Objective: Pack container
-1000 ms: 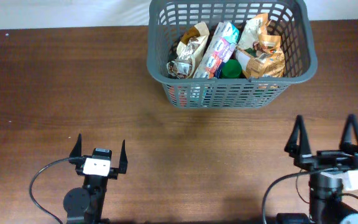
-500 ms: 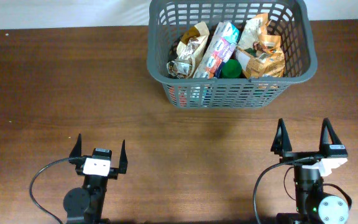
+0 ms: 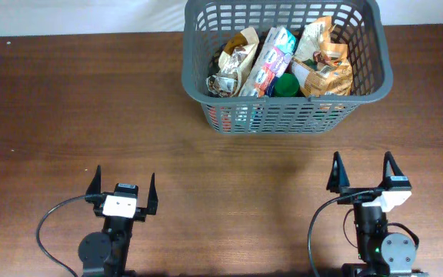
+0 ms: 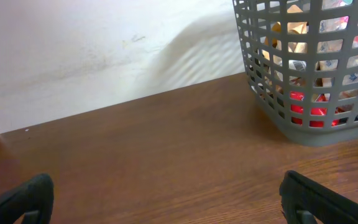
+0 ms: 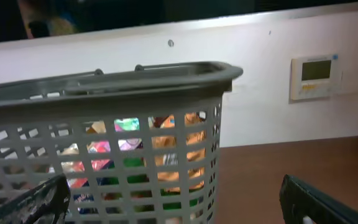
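The container, a dark grey slotted basket, stands at the back of the table, right of centre. It holds crinkled snack bags, a pale packet and a green item. My left gripper is open and empty near the front edge, well left of the basket. My right gripper is open and empty too, in front of the basket's right half and apart from it. The left wrist view has the container at its upper right. In the right wrist view its slotted wall fills the left and middle.
The brown wooden table spreads between both arms and the basket. Black cables loop beside each arm base. A white wall with a small control panel stands behind the table.
My right arm has come down towards the table, jaws still wide open. The left arm and the basket's contents have not moved.
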`<state>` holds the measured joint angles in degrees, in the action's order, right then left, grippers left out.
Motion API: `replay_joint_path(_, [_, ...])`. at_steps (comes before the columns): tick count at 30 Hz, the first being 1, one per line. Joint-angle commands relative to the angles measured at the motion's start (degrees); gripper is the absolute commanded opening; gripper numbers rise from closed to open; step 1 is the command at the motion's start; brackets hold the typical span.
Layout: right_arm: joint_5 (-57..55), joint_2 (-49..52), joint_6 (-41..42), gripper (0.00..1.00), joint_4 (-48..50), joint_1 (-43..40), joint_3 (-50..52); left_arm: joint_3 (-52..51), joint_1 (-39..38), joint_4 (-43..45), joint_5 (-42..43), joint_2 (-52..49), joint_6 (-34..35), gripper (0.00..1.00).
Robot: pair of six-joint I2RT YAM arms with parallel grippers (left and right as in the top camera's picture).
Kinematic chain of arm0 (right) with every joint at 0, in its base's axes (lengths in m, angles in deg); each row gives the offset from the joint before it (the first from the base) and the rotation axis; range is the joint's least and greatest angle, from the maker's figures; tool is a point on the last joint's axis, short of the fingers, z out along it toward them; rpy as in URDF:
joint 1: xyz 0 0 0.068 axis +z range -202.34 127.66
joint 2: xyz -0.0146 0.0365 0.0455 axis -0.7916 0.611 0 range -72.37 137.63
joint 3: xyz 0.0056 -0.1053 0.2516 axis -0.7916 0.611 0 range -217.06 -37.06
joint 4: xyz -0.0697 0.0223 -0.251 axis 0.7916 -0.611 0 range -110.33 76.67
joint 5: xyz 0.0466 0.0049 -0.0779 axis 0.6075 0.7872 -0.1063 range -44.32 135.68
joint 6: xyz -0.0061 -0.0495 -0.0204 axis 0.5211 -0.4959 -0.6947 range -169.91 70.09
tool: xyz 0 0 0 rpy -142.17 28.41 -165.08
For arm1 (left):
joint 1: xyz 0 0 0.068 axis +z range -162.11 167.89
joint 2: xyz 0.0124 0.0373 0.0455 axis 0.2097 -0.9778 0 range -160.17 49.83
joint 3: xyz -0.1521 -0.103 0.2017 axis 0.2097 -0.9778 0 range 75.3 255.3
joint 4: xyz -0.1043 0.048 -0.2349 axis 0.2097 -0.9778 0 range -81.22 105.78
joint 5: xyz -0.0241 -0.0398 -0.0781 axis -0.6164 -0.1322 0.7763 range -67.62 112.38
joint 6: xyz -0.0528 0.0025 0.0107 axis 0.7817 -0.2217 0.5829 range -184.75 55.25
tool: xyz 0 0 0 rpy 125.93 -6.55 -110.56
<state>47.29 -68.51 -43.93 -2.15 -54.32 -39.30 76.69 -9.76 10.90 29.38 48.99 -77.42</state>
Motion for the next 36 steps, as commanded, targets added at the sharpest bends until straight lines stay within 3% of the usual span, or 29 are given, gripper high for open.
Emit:
replay_joint_path(1, [0.79, -2.62, -0.2, 0.99, 0.13, 0.63, 1.9, -0.5, -0.22, 0.13, -0.42, 0.55, -0.7, 0.99])
replay_joint_path(20, [0.96, -3.67, -0.17, 0.99, -15.65, 0.85, 1.92, -0.5, -0.22, 0.13, -0.42, 0.55, -0.7, 0.99])
replay_joint_path(36, [1.05, -3.67, -2.71, 0.99, -15.58, 0.85, 1.92, -0.5, -0.22, 0.13, -0.42, 0.55, -0.7, 0.99])
